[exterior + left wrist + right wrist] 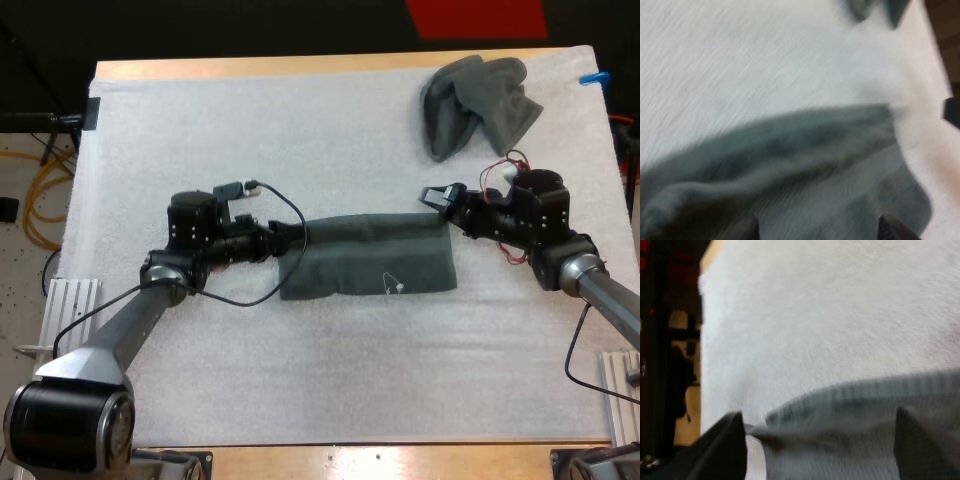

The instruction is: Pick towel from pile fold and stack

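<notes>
**Q:** so where's stuff now?

**Me:** folded towel [370, 255] sits mid-mat [250, 140], my left jaws and right jaws at its ends, both spread wide. Crumpled towel [478, 103] far right. White tag [395, 286]: unreadable.

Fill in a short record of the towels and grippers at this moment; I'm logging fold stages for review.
flat towel: laid out lengthwise mid-mat, between the two arms
crumpled towel: heaped at the mat's far right, apart from the flat towel
left gripper: at the flat towel's left end, fingers apart over the cloth
right gripper: at the flat towel's far right corner, fingers apart
mat: white, under both towels
</notes>
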{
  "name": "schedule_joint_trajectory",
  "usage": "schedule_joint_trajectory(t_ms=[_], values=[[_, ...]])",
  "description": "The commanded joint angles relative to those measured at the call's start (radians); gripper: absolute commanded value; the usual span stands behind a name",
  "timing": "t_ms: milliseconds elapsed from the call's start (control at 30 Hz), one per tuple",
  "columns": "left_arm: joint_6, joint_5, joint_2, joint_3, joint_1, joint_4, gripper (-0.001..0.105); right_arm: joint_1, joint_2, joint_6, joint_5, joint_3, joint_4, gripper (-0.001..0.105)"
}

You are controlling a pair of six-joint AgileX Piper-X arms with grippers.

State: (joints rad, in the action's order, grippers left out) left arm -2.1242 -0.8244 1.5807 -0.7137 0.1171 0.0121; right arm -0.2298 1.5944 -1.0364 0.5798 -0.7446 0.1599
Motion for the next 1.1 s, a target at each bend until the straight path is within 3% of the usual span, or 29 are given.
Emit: schedule_joint_trajectory(t_ms=[0, 167, 367, 533, 733, 800, 967, 1067], values=[[0.009, -0.019, -0.023, -0.023, 0.001, -0.014, 0.050, 0.006, -0.038, -0.050, -0.003, -0.008, 0.027, 0.062], [0.050, 0.001, -0.113, -0.041, 0.001, -0.012, 0.051, 0.006, -0.131, -0.148, -0.080, -0.008, -0.016, 0.062], [0.132, 0.022, -0.292, -0.041, 0.001, 0.063, 0.065, 0.006, -0.271, -0.290, -0.160, -0.008, -0.158, 0.063], [0.198, 0.050, -0.452, -0.041, 0.001, 0.174, 0.068, 0.006, -0.396, -0.401, -0.212, -0.008, -0.329, 0.084], [0.365, 0.247, -0.658, -0.080, 0.001, 0.487, 0.068, 0.006, -0.532, -0.528, -0.274, -0.062, -0.610, 0.088], [0.420, 0.357, -0.723, -0.108, 0.001, 0.622, 0.068, 0.006, -0.582, -0.566, -0.316, -0.094, -0.704, 0.088], [0.396, 0.548, -0.819, -0.150, 0.001, 0.832, 0.067, 0.006, -0.665, -0.577, -0.378, -0.135, -0.856, 0.088], [0.355, 0.566, -0.857, -0.154, 0.001, 0.913, 0.067, 0.004, -0.701, -0.577, -0.402, -0.135, -0.967, 0.088]])
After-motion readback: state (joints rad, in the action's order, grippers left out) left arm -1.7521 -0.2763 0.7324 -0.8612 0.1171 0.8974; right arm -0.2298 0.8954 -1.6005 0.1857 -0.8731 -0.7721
